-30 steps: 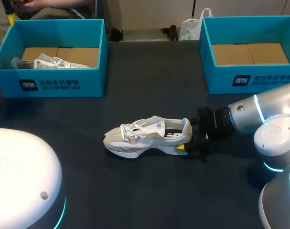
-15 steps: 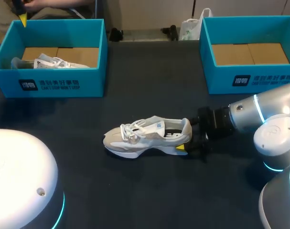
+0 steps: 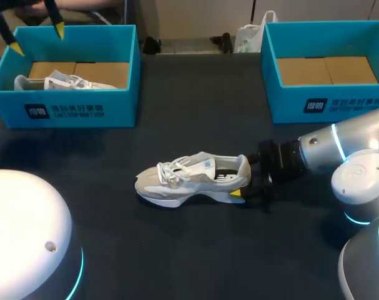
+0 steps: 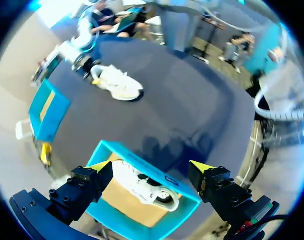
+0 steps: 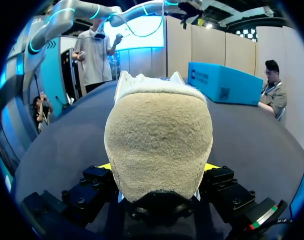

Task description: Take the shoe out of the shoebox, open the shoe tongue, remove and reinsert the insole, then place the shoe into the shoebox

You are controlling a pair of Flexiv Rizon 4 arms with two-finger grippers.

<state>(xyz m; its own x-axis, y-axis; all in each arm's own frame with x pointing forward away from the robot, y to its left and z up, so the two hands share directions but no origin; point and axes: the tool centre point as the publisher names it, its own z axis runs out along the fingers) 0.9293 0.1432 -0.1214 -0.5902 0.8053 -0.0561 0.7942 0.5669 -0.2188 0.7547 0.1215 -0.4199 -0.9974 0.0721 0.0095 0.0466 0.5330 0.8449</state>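
A beige and white shoe (image 3: 189, 180) lies on its sole in the middle of the dark table, toe to the left. My right gripper (image 3: 242, 179) is shut on its heel; in the right wrist view the suede heel (image 5: 159, 140) fills the gap between the fingers of the right gripper (image 5: 157, 167). A second white shoe (image 3: 64, 82) lies in the left teal shoebox (image 3: 83, 109). My left gripper (image 3: 37, 39) hangs open above that box's far left corner. In the left wrist view the left gripper (image 4: 150, 166) looks down on the boxed shoe (image 4: 141, 187).
A second teal shoebox (image 3: 326, 103) stands at the back right, holding only cardboard. The left wrist view also takes in that box (image 4: 44, 110) and the shoe on the table (image 4: 116, 85).
My left gripper has come into the head view at the top left, moving down and right over the left shoebox. The right arm and the shoe on the table have not moved.
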